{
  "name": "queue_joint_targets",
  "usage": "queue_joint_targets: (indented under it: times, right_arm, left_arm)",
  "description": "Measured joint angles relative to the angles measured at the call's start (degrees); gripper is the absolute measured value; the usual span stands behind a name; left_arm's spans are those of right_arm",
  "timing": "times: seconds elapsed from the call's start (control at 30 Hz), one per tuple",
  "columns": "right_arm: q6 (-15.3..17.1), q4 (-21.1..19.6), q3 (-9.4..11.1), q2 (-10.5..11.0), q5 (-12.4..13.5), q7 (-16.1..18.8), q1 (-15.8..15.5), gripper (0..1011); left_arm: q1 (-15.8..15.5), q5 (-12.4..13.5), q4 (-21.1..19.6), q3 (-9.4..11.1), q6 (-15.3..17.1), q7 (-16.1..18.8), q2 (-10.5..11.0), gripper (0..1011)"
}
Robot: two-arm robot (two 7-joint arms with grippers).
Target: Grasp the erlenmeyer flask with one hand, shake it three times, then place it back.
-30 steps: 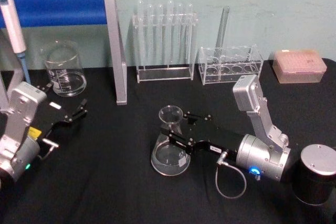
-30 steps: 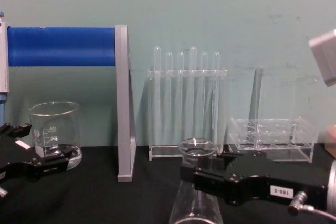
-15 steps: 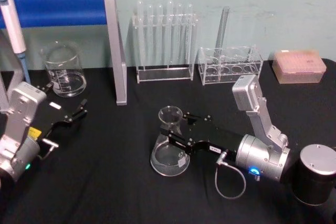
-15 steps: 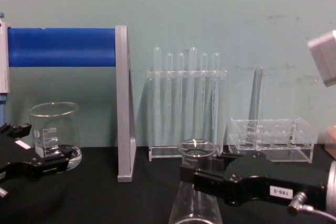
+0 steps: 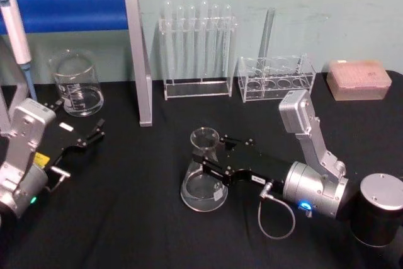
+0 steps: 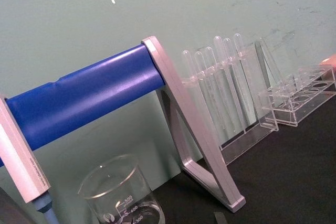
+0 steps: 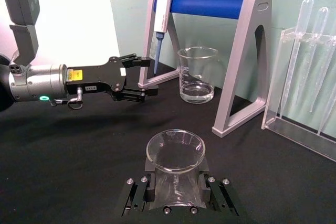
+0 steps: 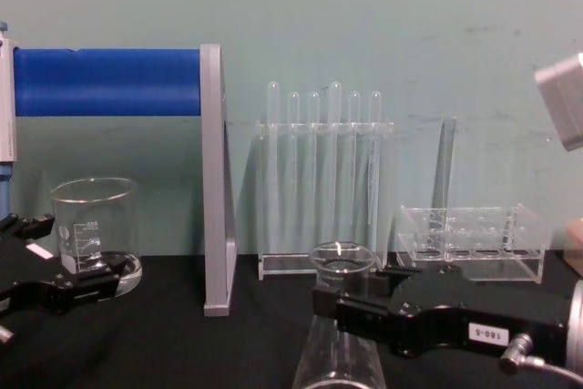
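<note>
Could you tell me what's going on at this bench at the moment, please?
The right gripper is around the neck of the erlenmeyer flask and appears closed on it. The flask stands upright and seems to rest on the black table, set back down after the shaking. The left gripper sits open and idle on the left, near the beaker.

My head camera looks forward and down on the black table (image 5: pixel 126 218). The chest camera sits low, looking across it. The right wrist camera is close behind the erlenmeyer flask (image 7: pixel 175 153), facing my left pincer (image 7: pixel 139 75). The left wrist one faces the wall (image 6: pixel 157 3). All share the blue stand (image 5: pixel 69 9).
</note>
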Motion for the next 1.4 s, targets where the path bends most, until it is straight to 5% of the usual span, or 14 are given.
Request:
queue_joint_targets:
  times: [0.4,1.0,1.4]
  right_arm:
    - [0.1,0.0,0.0,0.0,-0.1,0.0,0.0,470]
    - [0.1,0.1,0.0,0.0,-0.2,0.0,0.0,998]
    - [0.1,0.0,0.0,0.0,-0.2,0.0,0.0,1002]
  left_arm:
    - [0.0,0.0,0.0,0.0,0.0,0.0,0.0,1001]
    - [0.0,0.0,0.0,0.0,0.0,0.0,0.0,1001]
    - [0.0,0.0,0.0,0.0,0.0,0.0,0.0,1001]
